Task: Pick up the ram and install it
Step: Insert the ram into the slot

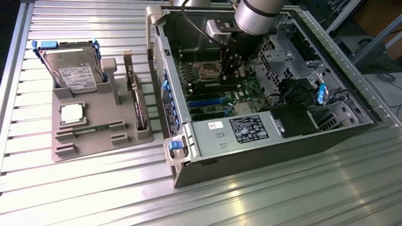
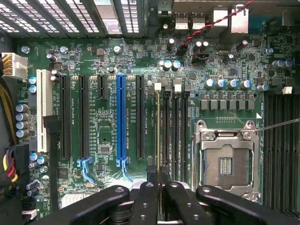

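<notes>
In the wrist view the ram [image 2: 158, 126] appears edge-on as a thin green-gold strip. My gripper [image 2: 158, 190] is shut on its near end, one black finger [image 2: 144, 201] on each side. The strip lines up with the outermost of the black memory slots [image 2: 176, 126] beside the open processor socket [image 2: 226, 161]. Whether it is touching the slot or hanging above it I cannot tell. In the exterior view my gripper [image 1: 231, 70] reaches down into the open computer case [image 1: 207, 172], close to the processor socket [image 1: 207, 70].
On the exterior view's left, a grey holder tray [image 1: 94, 150] carries a hard drive [image 1: 75, 70], a square silver processor [image 1: 72, 113] and a dark expansion card [image 1: 139, 106]. Inside the case are the power supply [image 1: 248, 127], drive cages [image 1: 289, 56] and cables [image 2: 206, 28].
</notes>
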Action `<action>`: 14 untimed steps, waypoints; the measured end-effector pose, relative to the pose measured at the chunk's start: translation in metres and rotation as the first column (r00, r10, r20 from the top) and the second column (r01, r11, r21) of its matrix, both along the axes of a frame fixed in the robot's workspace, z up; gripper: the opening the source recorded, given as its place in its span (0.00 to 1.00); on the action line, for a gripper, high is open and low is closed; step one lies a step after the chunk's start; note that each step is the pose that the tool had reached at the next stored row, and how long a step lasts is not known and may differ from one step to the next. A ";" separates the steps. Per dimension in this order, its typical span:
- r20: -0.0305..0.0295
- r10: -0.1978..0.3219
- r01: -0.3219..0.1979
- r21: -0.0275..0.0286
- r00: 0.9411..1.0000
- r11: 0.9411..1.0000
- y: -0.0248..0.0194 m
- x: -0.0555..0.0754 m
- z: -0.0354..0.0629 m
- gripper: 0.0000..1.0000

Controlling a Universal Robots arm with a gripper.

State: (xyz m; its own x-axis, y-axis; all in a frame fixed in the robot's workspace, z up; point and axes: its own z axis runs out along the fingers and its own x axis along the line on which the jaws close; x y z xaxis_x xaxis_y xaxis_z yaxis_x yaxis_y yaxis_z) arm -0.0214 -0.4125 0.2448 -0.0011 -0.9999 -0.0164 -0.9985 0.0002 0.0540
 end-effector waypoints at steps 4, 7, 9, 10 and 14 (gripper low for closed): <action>0.000 0.000 0.000 0.000 1.000 1.000 0.0002 -0.002 -0.0035 0.12; 0.000 0.000 0.000 0.000 1.000 1.000 0.0002 -0.002 -0.0061 0.12; 0.000 0.000 0.000 0.000 1.000 1.000 0.0016 -0.002 -0.0077 0.12; 0.000 0.000 0.000 0.000 1.000 1.000 0.0018 -0.002 -0.0081 0.12; 0.000 0.000 0.000 0.000 1.000 1.000 0.0018 -0.003 -0.0100 0.12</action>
State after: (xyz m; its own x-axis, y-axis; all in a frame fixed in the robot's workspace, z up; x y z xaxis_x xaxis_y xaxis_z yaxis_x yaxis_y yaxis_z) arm -0.0244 -0.4107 0.2349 -0.0009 -0.9999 -0.0163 -0.9985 0.0000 0.0541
